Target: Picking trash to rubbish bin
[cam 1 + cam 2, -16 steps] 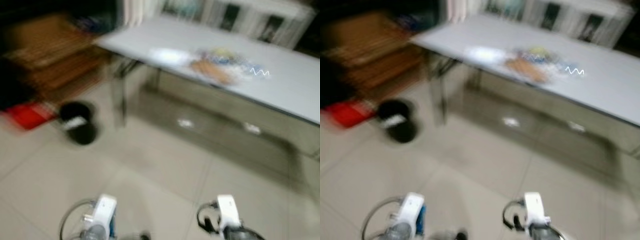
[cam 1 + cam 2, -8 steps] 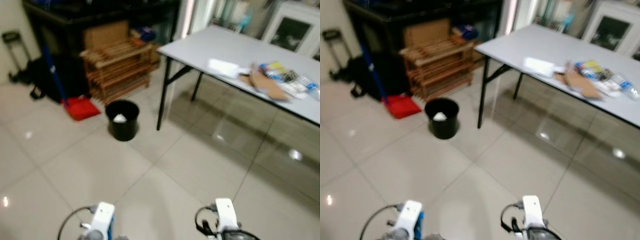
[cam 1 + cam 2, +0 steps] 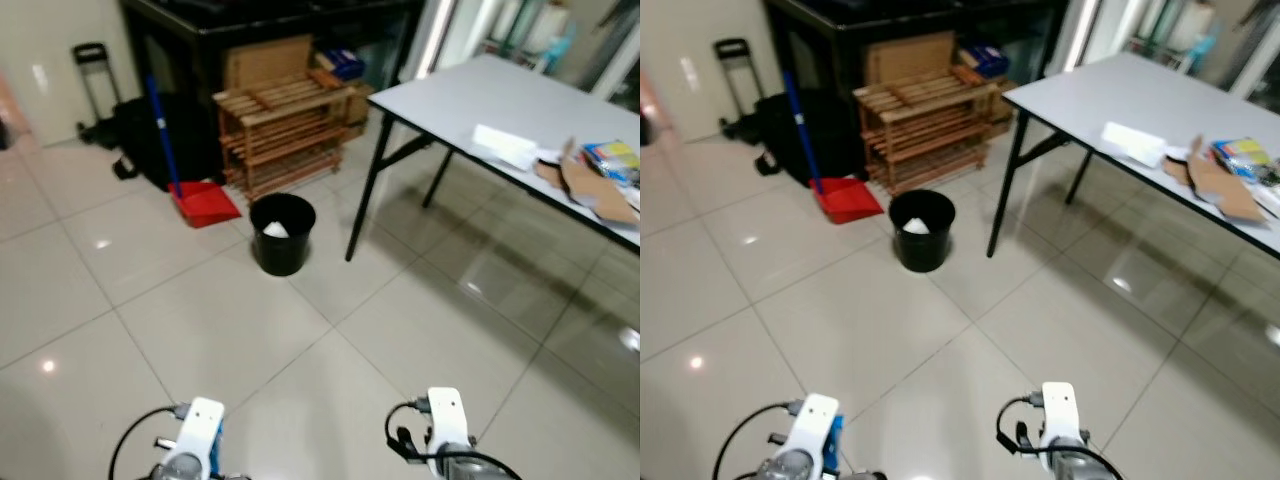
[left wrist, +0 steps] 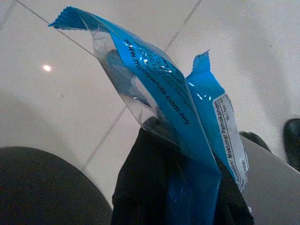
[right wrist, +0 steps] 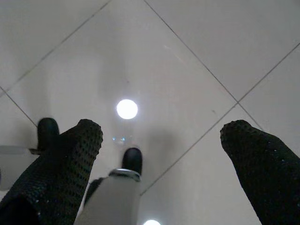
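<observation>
Blue snack wrapper pinched in left gripper, low over pale tiled floor. Right gripper hangs empty, fingers spread wide. Black rubbish bin stands ahead, between red dustpan and grey folding table; wooden rack behind bin.

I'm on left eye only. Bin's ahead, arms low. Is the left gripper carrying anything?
Observer: Yes. Left wrist view shows the left gripper shut on a blue wrapper.
Operator: Right gripper?
Observer: Right gripper is open, nothing between its fingers, only floor tiles below.
Operator: Any text on the wrapper?
Observer: Printed lettering runs along its blue strip; the blue part has a white label panel.
</observation>
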You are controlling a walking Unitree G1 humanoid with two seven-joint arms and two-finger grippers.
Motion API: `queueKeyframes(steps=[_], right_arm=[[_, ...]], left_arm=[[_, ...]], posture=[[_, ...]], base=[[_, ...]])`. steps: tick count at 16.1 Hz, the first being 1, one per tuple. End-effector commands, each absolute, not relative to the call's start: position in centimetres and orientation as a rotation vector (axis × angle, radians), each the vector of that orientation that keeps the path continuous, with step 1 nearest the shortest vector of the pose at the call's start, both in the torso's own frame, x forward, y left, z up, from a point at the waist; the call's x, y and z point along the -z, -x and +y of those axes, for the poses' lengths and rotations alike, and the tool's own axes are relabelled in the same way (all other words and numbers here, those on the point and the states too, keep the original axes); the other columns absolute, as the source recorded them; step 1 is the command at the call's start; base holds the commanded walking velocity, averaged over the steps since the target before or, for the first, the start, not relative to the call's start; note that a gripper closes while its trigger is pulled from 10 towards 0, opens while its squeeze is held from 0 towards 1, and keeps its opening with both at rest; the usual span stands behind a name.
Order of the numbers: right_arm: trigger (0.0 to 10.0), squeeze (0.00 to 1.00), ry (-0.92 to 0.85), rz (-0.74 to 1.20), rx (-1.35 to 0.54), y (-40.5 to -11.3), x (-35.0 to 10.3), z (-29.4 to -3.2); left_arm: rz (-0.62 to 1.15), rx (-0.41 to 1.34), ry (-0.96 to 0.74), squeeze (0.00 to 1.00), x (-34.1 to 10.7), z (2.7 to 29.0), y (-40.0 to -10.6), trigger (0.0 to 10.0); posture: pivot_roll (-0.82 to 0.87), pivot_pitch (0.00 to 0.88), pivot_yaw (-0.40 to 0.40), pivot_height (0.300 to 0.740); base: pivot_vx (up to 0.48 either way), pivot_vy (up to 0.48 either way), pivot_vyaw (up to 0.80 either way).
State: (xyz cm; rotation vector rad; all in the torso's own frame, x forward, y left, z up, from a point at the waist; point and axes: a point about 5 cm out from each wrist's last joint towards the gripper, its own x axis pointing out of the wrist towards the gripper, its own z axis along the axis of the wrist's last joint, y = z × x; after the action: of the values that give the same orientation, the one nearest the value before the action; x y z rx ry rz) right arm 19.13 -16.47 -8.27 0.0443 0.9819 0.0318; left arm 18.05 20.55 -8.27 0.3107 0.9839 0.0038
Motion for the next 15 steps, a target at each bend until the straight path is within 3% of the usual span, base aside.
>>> queueKeyframes(steps=[1,15], right_arm=[[10.0,0.00,-0.067,0.983,-0.005,-18.87,8.35,-17.06],[10.0,0.00,-0.077,0.978,0.007,-18.79,8.36,-17.28]], left_arm=[[0.971,-0.026,-0.275,0.00,8.18,20.27,-18.31,10.0],[1.004,-0.043,-0.280,0.00,8.42,20.45,-17.85,10.0]], posture=[[-0.05,0.053,-0.096,0.740],[-0.05,0.073,-0.105,0.740]], base=[[0.000,0.000,0.00],[0.447,0.000,0.00]])
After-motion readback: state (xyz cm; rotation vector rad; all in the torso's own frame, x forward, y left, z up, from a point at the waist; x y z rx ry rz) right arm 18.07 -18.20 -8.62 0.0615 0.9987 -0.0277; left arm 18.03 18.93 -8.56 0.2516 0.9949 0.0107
